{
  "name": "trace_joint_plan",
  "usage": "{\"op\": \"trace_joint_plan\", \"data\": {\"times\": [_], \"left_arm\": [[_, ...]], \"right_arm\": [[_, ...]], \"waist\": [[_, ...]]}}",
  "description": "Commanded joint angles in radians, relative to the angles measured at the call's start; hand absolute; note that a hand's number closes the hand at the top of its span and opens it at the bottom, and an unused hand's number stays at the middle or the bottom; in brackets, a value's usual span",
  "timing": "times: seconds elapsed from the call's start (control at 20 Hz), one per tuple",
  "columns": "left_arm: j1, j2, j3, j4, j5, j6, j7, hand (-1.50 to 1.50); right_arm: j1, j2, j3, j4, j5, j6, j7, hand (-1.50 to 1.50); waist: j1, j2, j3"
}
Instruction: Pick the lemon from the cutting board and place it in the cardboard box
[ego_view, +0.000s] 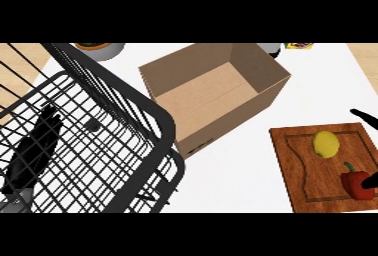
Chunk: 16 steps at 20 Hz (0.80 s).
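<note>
Bright, even light; soft shadows lie beneath the cardboard box (214, 95) and wire basket (96, 150).

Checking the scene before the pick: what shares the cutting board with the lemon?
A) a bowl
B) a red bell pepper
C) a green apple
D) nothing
B: a red bell pepper lies on the cutting board, just below and to the right of the lemon.

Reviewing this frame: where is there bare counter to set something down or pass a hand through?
Bare counter lies between the black wire basket, the cardboard box and the cutting board. Another patch runs right of the box, above the board. The board's lower left is bare. Crowded: the board's right side, with the lemon, red pepper and the right hand.
</note>
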<state>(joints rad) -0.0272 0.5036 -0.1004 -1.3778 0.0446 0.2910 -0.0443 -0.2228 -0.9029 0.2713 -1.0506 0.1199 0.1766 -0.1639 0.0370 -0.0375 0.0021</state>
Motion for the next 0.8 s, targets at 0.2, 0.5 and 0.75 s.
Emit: {"op": "trace_joint_plan", "data": {"times": [0.2, 0.5, 0.75], "left_arm": [[-0.052, 0.081, 0.058, 0.016, -0.002, -0.053, 0.108, 0.00], [-0.073, 0.031, 0.042, 0.042, -0.050, -0.008, 0.125, 0.00], [-0.076, 0.029, 0.058, 0.093, -0.057, -0.027, 0.054, 0.00]], "right_arm": [[-0.141, 0.100, 0.049, 0.120, 0.113, 0.031, 0.080, -1.50], [-0.181, 0.112, 0.027, 0.177, 0.146, 0.055, 0.055, -1.50], [-0.187, 0.139, 0.009, 0.152, 0.147, 0.075, 0.024, -1.50]], "waist": [[-0.019, 0.040, -0.001], [-0.029, 0.041, -0.001], [-0.039, 0.039, -0.002]]}}
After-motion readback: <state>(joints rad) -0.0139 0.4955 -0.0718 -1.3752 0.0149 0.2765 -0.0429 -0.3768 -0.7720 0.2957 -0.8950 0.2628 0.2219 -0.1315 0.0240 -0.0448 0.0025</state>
